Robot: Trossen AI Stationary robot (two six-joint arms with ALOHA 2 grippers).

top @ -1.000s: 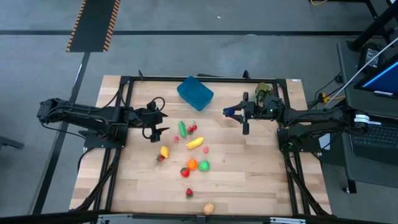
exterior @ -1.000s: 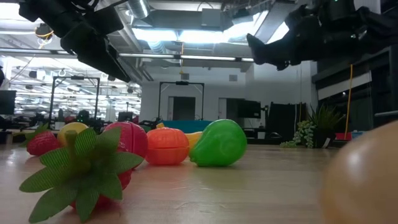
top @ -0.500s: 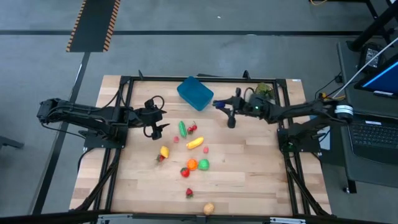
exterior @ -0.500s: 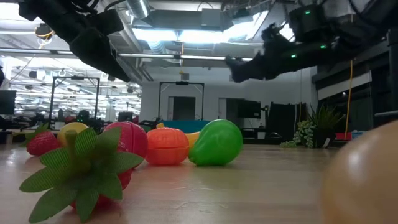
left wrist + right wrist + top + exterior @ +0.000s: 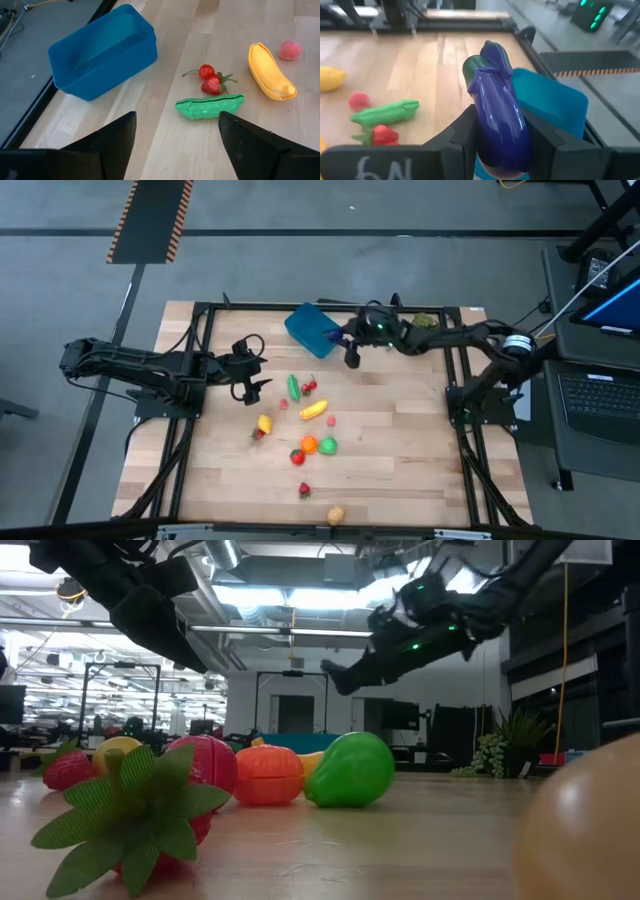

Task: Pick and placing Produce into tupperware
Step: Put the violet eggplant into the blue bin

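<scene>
Eggplant (image 5: 497, 120), glossy purple with a green cap, sits clamped between the two dark fingers (image 5: 462, 132) of the right gripper (image 5: 338, 340), which in the high view reaches toward upper centre of the frame, at the right edge of the blue tupperware (image 5: 312, 329). The jaws are drawn in to the width of the vegetable and press both its sides (it stands up past them toward the container in the right wrist view). In that view the tupperware (image 5: 555, 107) lies just behind the eggplant, at right of centre. The left gripper (image 5: 252, 390) hovers at left of centre in the high view, its fingers (image 5: 112, 137) spread apart with nothing between them; seen past them are a green pea pod (image 5: 210, 107), a strawberry (image 5: 212, 86) touching a cherry (image 5: 206, 71), a yellow banana (image 5: 270, 77) at right and the container at upper left. The remaining produce lies scattered on the wooden table (image 5: 400, 470) in the middle and lower part of the high view: a tomato-red piece, an orange (image 5: 309, 444), a green pear (image 5: 327, 445), a yellow piece (image 5: 264, 423) and a tan one (image 5: 335, 515) near the bottom edge. In the low view the pear (image 5: 350, 770) and orange sit at centre, with a leafy strawberry (image 5: 140, 810) at lower left.
</scene>
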